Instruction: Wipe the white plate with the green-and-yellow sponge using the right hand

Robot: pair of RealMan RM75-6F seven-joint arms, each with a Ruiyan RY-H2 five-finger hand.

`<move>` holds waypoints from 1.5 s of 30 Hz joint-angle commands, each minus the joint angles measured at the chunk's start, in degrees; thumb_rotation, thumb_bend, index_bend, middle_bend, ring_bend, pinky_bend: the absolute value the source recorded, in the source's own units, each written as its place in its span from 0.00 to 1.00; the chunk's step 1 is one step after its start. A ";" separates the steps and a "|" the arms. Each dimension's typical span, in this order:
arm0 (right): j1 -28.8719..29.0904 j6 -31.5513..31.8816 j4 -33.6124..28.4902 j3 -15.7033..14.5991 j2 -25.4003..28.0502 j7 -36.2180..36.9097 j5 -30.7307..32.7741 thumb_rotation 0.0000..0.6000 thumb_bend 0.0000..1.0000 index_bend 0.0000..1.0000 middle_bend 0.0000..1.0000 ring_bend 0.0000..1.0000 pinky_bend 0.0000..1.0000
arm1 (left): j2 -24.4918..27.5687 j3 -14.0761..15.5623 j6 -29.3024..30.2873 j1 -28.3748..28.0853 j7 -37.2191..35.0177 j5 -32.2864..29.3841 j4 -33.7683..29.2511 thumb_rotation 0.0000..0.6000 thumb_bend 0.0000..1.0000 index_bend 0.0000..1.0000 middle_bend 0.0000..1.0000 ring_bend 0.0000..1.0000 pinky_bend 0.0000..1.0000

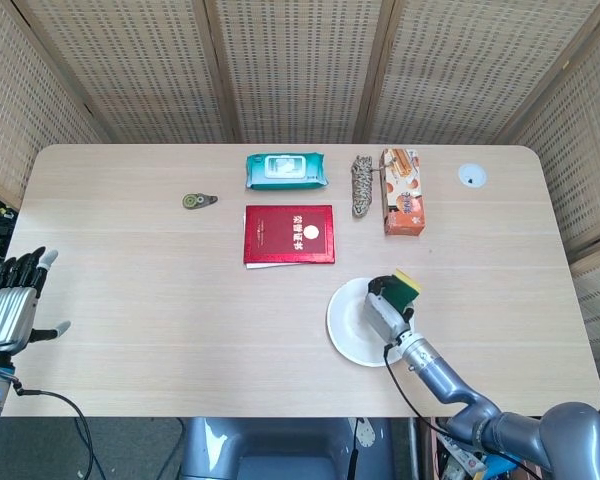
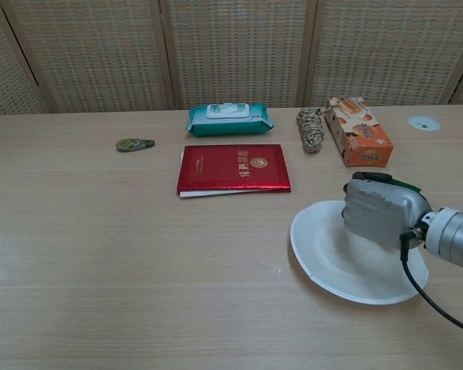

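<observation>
Where the white plate point(image 1: 348, 322) point(image 2: 332, 262) lies on the near right part of the table point(image 1: 160, 260) point(image 2: 100, 254), the green-and-yellow sponge point(image 1: 404, 286) point(image 2: 400, 183) rests over the plate's far right portion, gripped from the near side by the right hand point(image 1: 384, 310) point(image 2: 380, 211). Its fingers are curled around the sponge, so that only the yellow edge and a strip of green show beyond the knuckles in the head view, and only a thin green edge in the chest view. The silver forearm, with a black cable running along it, extends from the hand toward the near right table edge. Just beyond the plate, toward the table's centre, lies a red booklet point(image 1: 289, 234) point(image 2: 234, 168) with a gold emblem, apart from the plate's rim. Farther back a teal pack of wet wipes point(image 1: 286, 171) point(image 2: 230, 119), a coil of braided rope point(image 1: 361, 184) point(image 2: 310, 129) and an orange carton point(image 1: 401, 191) point(image 2: 358, 131) stand in a row, the rope just beside the carton. A small round white disc point(image 1: 471, 176) point(image 2: 424, 122) sits near the far right corner, and a small dark tape measure point(image 1: 196, 201) point(image 2: 134, 144) lies well to the left. At the far left, off the table edge, the left hand point(image 1: 12, 305) hangs with fingers extended and apart, holding nothing; the chest view does not show it.
</observation>
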 commanded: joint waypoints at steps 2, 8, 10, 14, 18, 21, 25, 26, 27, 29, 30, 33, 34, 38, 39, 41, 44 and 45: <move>-0.58 0.07 1.43 -0.98 -0.92 -0.35 -0.79 1.00 0.30 0.48 0.48 0.42 0.58 | 0.03 0.03 0.05 0.01 -0.08 0.07 -0.02 1.00 0.00 0.00 0.00 0.00 0.00; -1.05 0.52 3.26 -1.07 -2.07 0.18 -1.36 1.00 0.30 0.48 0.48 0.42 0.58 | 0.06 0.18 0.06 0.01 -0.20 0.25 -0.06 1.00 0.00 0.00 0.00 0.00 0.00; -1.20 0.49 3.70 -1.15 -2.35 0.40 -1.53 1.00 0.30 0.48 0.48 0.42 0.58 | 0.09 0.18 0.13 0.03 -0.24 0.27 -0.12 1.00 0.00 0.00 0.00 0.00 0.00; -1.55 0.15 4.50 -1.28 -2.86 0.83 -1.53 1.00 0.30 0.48 0.48 0.42 0.58 | 0.17 0.23 0.19 0.06 -0.38 0.35 -0.20 1.00 0.00 0.00 0.00 0.00 0.00; -2.04 0.30 5.57 -1.15 -3.50 1.25 -1.49 1.00 0.30 0.48 0.48 0.42 0.58 | 0.21 0.34 0.27 0.08 -0.35 0.51 -0.29 1.00 0.00 0.00 0.00 0.00 0.00; -2.20 1.13 5.12 -0.95 -3.15 1.69 -1.89 1.00 0.30 0.48 0.48 0.42 0.58 | 0.22 0.38 0.28 0.09 -0.42 0.56 -0.32 1.00 0.00 0.00 0.00 0.00 0.00; -2.52 2.90 2.10 0.10 -1.54 2.54 -1.91 1.00 0.30 0.48 0.48 0.42 0.58 | 0.33 0.35 0.41 0.12 -0.53 0.61 -0.46 1.00 0.00 0.00 0.00 0.00 0.00; -2.59 3.21 1.08 0.24 -1.00 2.50 -1.92 1.00 0.30 0.48 0.48 0.42 0.58 | 0.37 0.36 0.45 0.14 -0.56 0.64 -0.51 1.00 0.00 0.00 0.00 0.00 0.00; -2.65 3.67 -0.63 0.36 -0.05 2.38 -2.08 1.00 0.30 0.48 0.48 0.42 0.58 | 0.41 0.36 0.56 0.18 -0.58 0.71 -0.57 1.00 0.00 0.00 0.00 0.00 0.00; -2.81 4.05 -3.07 0.48 1.37 1.68 -2.05 1.00 0.30 0.48 0.48 0.42 0.58 | 0.45 0.40 0.61 0.21 -0.64 0.78 -0.62 1.00 0.00 0.00 0.00 0.00 0.00; -3.07 4.24 -5.05 0.61 2.43 1.08 -1.72 1.00 0.30 0.48 0.48 0.42 0.58 | 0.49 0.45 0.59 0.21 -0.70 0.87 -0.68 1.00 0.00 0.00 0.00 0.00 0.00; -3.43 3.73 -6.97 0.88 3.61 -0.71 -0.43 1.00 0.30 0.48 0.48 0.42 0.58 | 0.60 0.54 0.70 0.24 -0.77 1.12 -0.87 1.00 0.00 0.00 0.00 0.00 0.00; -3.54 3.60 -7.07 0.97 3.66 -1.38 -0.01 1.00 0.30 0.48 0.48 0.42 0.58 | 0.62 0.57 0.76 0.26 -0.79 1.18 -0.90 1.00 0.00 0.00 0.00 0.00 0.00; -4.05 3.44 -7.18 1.13 3.56 -3.44 1.33 1.00 0.30 0.48 0.48 0.42 0.58 | 0.70 0.56 0.87 0.29 -0.86 1.26 -1.03 1.00 0.00 0.00 0.00 0.00 0.00; -4.16 3.46 -7.28 1.10 3.57 -3.89 1.52 1.00 0.30 0.48 0.48 0.42 0.58 | 0.69 0.56 0.85 0.28 -0.84 1.23 -1.02 1.00 0.00 0.00 0.00 0.00 0.00; -4.27 3.39 -7.48 1.07 3.56 -4.34 1.83 1.00 0.30 0.48 0.48 0.42 0.58 | 0.68 0.54 0.75 0.23 -0.83 1.14 -0.98 1.00 0.00 0.00 0.00 0.00 0.00; -4.29 2.95 -7.36 1.14 3.30 -4.69 2.45 1.00 0.30 0.48 0.48 0.42 0.58 | 0.67 0.53 0.58 0.15 -0.80 1.02 -0.96 1.00 0.00 0.00 0.00 0.00 0.00; -4.25 2.72 -7.22 1.13 3.14 -4.77 2.61 1.00 0.30 0.48 0.48 0.42 0.58 | 0.66 0.52 0.58 0.14 -0.79 1.00 -0.96 1.00 0.00 0.00 0.00 0.00 0.00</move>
